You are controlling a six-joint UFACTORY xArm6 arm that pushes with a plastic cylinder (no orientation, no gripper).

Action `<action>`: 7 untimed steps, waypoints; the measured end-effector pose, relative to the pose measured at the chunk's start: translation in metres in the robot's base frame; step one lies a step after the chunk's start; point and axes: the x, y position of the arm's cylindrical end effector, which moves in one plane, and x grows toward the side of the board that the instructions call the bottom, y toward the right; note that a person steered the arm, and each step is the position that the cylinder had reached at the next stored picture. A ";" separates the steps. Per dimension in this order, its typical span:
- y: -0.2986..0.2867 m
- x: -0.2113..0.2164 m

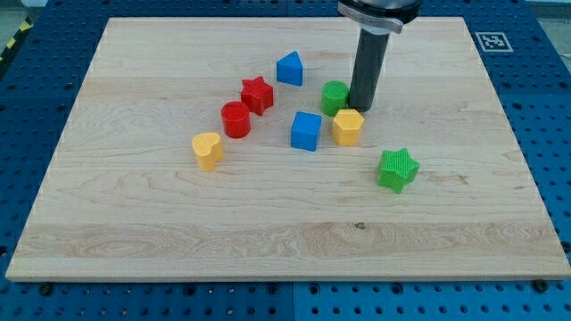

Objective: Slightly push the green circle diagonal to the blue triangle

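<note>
The green circle (335, 96) sits near the board's middle top. My tip (361, 108) rests on the board right against its right side, touching or nearly so. The blue triangle (289, 69) lies up and to the left of the green circle, a short gap apart. A yellow hexagon (348, 127) sits just below the green circle and the tip, close to both.
A blue cube (306, 131) lies left of the yellow hexagon. A red star (257, 94) and a red cylinder (236, 119) sit further left. A yellow heart (207, 150) is at lower left. A green star (397, 169) is at lower right. The wooden board (134, 232) has blue surrounds.
</note>
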 end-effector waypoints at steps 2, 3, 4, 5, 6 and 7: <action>0.000 -0.004; 0.000 -0.006; 0.001 0.007; 0.002 0.016; 0.001 0.016; -0.003 0.016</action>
